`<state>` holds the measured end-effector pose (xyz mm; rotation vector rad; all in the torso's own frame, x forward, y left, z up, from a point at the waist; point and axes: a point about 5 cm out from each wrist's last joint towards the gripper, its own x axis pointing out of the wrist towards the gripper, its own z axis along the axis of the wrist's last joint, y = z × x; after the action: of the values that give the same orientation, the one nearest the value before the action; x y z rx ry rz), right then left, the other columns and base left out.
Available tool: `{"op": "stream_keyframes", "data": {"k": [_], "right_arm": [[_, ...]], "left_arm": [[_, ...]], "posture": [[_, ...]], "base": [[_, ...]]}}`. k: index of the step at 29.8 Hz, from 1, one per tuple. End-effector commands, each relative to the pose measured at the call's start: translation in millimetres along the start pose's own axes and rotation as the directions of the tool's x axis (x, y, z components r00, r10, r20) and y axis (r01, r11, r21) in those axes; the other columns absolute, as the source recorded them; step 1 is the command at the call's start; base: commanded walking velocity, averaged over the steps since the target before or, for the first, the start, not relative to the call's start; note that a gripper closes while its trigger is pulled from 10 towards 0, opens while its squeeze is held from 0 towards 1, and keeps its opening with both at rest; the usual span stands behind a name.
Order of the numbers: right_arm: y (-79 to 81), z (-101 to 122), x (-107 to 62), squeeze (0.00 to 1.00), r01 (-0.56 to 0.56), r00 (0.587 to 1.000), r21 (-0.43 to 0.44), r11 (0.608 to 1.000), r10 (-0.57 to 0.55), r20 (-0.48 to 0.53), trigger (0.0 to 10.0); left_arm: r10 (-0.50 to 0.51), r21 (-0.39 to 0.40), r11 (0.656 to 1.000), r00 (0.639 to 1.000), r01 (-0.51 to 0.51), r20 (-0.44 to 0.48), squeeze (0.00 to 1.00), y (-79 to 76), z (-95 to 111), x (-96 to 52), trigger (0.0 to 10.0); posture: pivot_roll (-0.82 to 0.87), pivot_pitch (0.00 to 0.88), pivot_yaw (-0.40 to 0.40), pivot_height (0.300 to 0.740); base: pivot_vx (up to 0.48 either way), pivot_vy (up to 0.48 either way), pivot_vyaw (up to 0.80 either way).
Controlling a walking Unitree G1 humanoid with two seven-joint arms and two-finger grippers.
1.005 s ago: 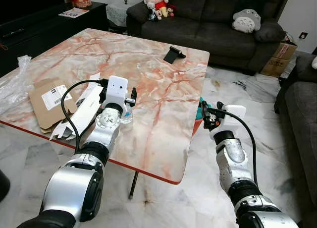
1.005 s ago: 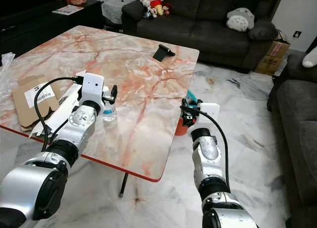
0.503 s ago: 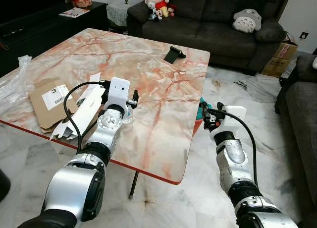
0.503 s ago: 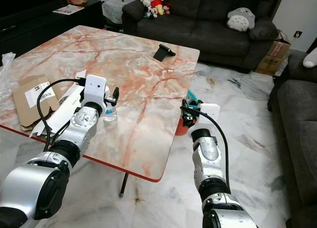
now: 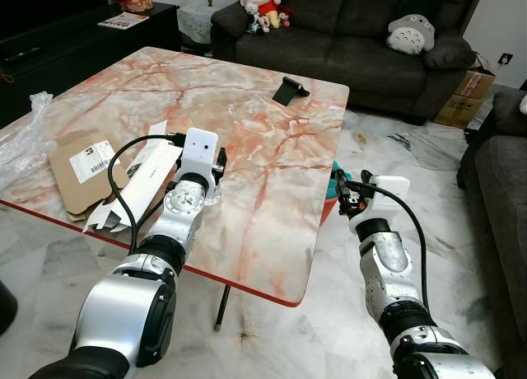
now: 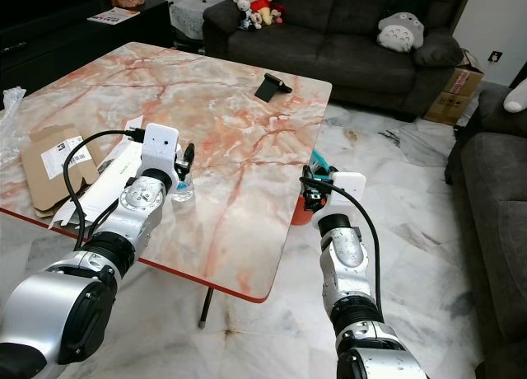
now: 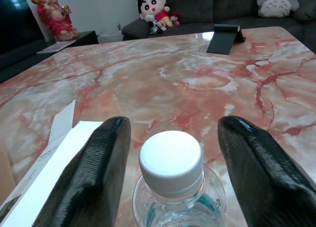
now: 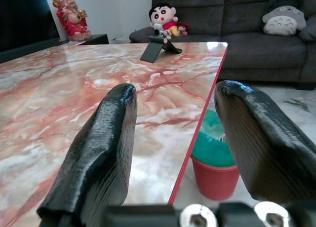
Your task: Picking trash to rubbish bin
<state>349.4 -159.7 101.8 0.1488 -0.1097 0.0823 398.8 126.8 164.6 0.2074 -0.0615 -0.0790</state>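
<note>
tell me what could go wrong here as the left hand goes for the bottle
The left hand is open, its fingers straddling the small bottle without gripping. The bottle is light and upright, so an uneven close could tip it or roll it toward the white carton beside it. The red bin sits below the right table edge, so carrying it across risks a drop.
</note>
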Motion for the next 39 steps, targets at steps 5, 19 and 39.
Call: {"op": "stream_keyframes", "data": {"k": [5,19,39], "right_arm": [[-1.9,2.1,0.2,0.0,0.002,1.0,-0.008,1.0,-0.002,0.003,10.0],[-1.9,2.7,0.7,0.0,0.001,1.0,-0.009,1.0,-0.001,0.003,10.0],[-1.4,3.3,1.8,0.0,-0.004,1.0,-0.01,1.0,0.004,0.001,10.0]], "left_arm": [[-0.004,0.003,1.0,1.0,0.004,-0.008,0.0,-1.8,4.1,2.8,0.7],[-0.008,0.0,1.0,0.999,0.008,-0.032,0.0,-3.4,-1.2,1.1,8.9],[0.011,-0.002,1.0,0.999,-0.011,0.049,0.0,1.5,15.5,5.3,0.0]], "posture": [[0.18,0.0,-0.084,0.74],[0.19,0.0,-0.087,0.74],[0.19,0.0,-0.089,0.74]], "base": [[0.0,0.0,0.0],[0.0,0.0,0.0],[0.0,0.0,0.0]]}}
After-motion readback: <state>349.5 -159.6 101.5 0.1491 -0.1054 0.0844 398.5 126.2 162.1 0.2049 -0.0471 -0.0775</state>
